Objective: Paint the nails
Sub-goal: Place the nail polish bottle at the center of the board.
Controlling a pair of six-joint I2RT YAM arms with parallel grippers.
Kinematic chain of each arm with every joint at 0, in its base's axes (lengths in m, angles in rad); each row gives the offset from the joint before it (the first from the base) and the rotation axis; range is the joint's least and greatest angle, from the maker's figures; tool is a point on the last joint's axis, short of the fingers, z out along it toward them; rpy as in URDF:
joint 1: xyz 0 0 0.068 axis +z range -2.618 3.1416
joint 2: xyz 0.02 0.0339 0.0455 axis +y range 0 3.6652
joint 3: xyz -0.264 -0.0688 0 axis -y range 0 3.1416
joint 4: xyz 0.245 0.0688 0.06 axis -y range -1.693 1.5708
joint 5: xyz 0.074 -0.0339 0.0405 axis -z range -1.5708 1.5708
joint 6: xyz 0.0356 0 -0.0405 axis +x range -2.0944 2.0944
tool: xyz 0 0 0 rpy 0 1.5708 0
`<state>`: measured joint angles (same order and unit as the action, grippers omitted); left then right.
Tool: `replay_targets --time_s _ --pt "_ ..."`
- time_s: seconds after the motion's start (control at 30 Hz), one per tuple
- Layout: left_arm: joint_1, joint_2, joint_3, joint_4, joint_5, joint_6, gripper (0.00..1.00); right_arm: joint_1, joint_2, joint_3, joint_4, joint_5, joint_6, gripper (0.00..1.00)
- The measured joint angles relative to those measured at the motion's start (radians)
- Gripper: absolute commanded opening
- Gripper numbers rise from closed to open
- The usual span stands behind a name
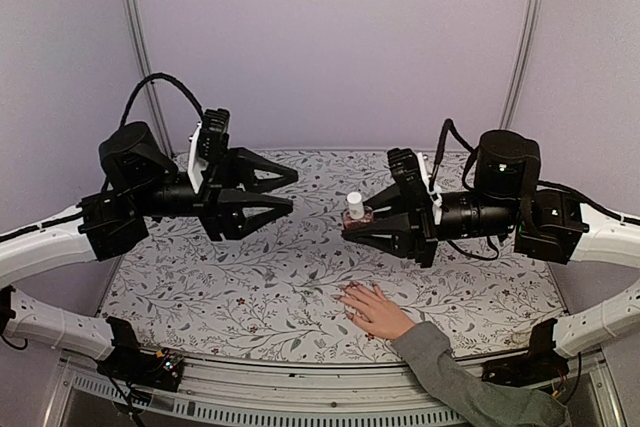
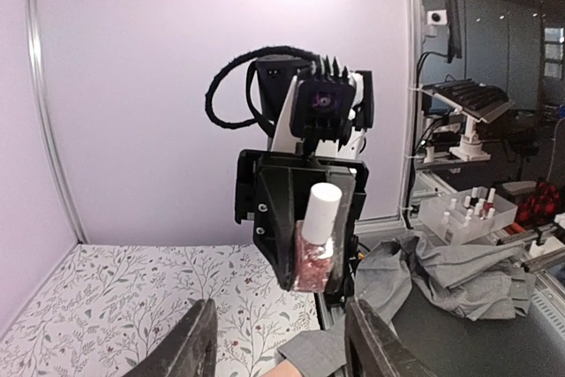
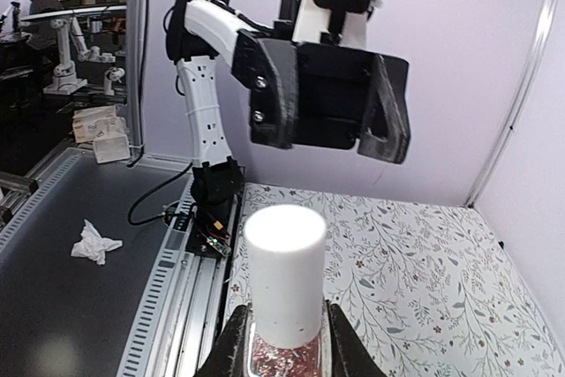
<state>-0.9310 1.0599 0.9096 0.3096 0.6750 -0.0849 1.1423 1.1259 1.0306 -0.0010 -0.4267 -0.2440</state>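
Observation:
My right gripper (image 1: 352, 224) is shut on a nail polish bottle (image 1: 354, 209) with a white cap and pink glitter body, held upright above the table's middle. The bottle fills the right wrist view (image 3: 284, 275) between my fingertips (image 3: 231, 349). It also shows in the left wrist view (image 2: 316, 236). My left gripper (image 1: 292, 191) is open and empty, level with the bottle and a short gap to its left, jaws facing it (image 2: 281, 346). A light-skinned hand (image 1: 372, 309) with a grey sleeve (image 1: 450, 377) lies flat on the table below the bottle. Its nails are too small to make out.
The floral tablecloth (image 1: 250, 287) covers the table inside lilac walls. A metal rail (image 1: 300, 397) runs along the near edge. Off the table lie a grey cloth (image 2: 441, 262), a tray of polish bottles (image 2: 472, 205) and a crumpled tissue (image 3: 93, 240).

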Motion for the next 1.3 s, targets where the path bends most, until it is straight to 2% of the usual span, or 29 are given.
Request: replay_targets --time_s 0.2,0.43,0.53,0.73,0.8,0.87,0.93,1.07,1.13,1.23,1.3 --pt "-0.095 0.055 0.088 -0.126 -0.127 0.067 0.5 -0.024 0.042 -0.002 -0.003 0.051 0.026 0.0" --pt "-0.15 0.148 0.164 -0.206 -0.194 0.121 0.45 -0.024 0.082 -0.002 -0.02 0.048 0.033 0.0" --pt "-0.157 0.175 0.175 -0.224 -0.201 0.134 0.36 -0.024 0.085 -0.002 -0.029 0.045 0.035 0.0" --pt "-0.174 0.208 0.191 -0.256 -0.21 0.167 0.05 -0.024 0.087 -0.002 -0.042 0.039 0.037 0.0" --pt "-0.176 0.208 0.192 -0.261 -0.212 0.17 0.0 -0.026 0.087 -0.002 -0.044 0.036 0.04 0.01" --pt "-0.176 0.208 0.192 -0.261 -0.212 0.171 0.0 -0.026 0.087 -0.002 -0.044 0.036 0.041 0.09" --pt "-0.176 0.207 0.188 -0.254 -0.213 0.167 0.0 -0.028 0.087 -0.003 -0.043 0.036 0.045 0.24" --pt "-0.16 0.19 0.138 -0.196 -0.217 0.14 0.0 -0.039 0.087 -0.019 -0.021 0.036 0.069 0.48" --pt "-0.131 0.177 0.098 -0.167 -0.214 0.113 0.0 -0.054 0.079 -0.039 0.001 0.039 0.081 0.6" --pt "-0.058 0.168 0.042 -0.115 -0.217 0.063 0.0 -0.095 0.051 -0.085 0.025 0.056 0.105 0.72" --pt "-0.008 0.168 0.018 -0.088 -0.232 0.034 0.0 -0.122 0.031 -0.112 0.039 0.066 0.121 0.91"
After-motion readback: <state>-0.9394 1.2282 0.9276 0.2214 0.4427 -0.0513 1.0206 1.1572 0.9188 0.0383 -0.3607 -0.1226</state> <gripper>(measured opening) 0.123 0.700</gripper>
